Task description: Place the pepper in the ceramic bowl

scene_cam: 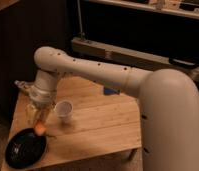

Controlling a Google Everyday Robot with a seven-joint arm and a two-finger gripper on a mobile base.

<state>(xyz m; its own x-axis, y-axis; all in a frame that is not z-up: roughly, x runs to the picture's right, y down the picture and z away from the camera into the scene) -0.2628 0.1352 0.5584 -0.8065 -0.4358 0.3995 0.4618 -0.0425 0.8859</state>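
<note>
Above the table's near corner, the gripper, jaws clenched on the pepper, should centre over the ceramic bowl before releasing.

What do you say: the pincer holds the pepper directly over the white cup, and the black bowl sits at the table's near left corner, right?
Not over the cup. The camera view shows the pincer, shut on the pepper, off to the side of the white cup, at the far rim of the black bowl. The bowl does sit at the table's near left corner.
</note>
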